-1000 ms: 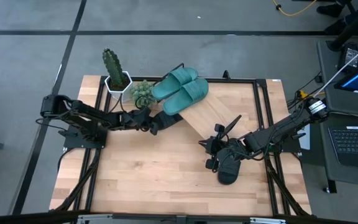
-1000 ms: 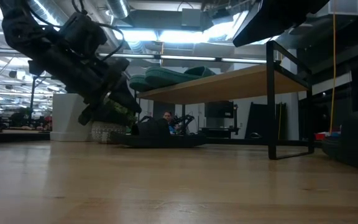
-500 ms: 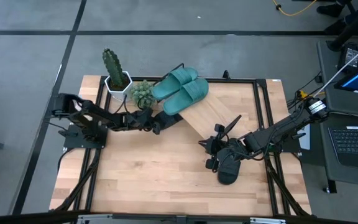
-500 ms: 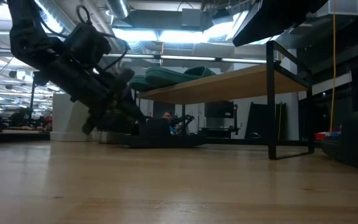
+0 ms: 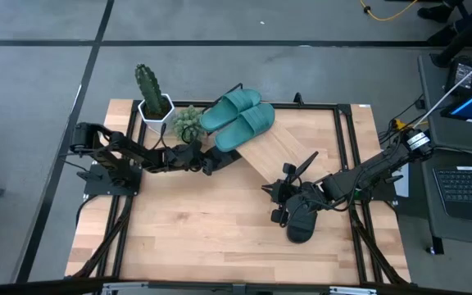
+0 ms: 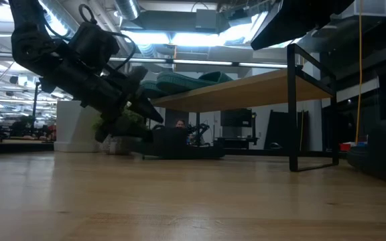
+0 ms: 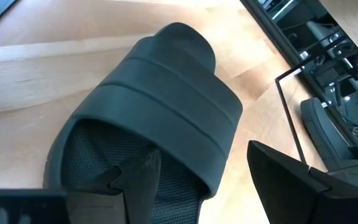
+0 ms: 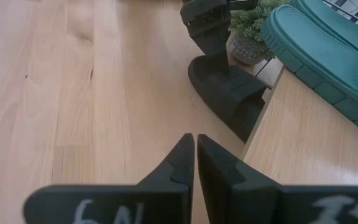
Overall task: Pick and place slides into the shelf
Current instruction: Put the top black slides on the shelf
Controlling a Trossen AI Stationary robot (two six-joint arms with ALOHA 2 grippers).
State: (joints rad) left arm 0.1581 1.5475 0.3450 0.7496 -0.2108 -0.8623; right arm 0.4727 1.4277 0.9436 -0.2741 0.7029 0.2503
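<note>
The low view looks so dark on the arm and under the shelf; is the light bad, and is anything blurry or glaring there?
In the low view, bright ceiling lights behind backlight the scene, so the left arm's gripper reads as a silhouette, not motion-blurred, and the shelf shades the black slide beneath it; the tabletop shows a soft sheen. In the high view, lighting is even, with faint shadows.

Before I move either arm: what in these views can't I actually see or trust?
- Black slide by the right gripper, high view: the arm covers most of it, so contact is unclear.
- Black slide at the open left gripper, left wrist view: heel cut off by the edge; whether a finger touches the sole cannot be told.
- Shelf, low view: seen edge-on, so the teal slides barely show.
- Small plant: partly behind the left arm.
</note>
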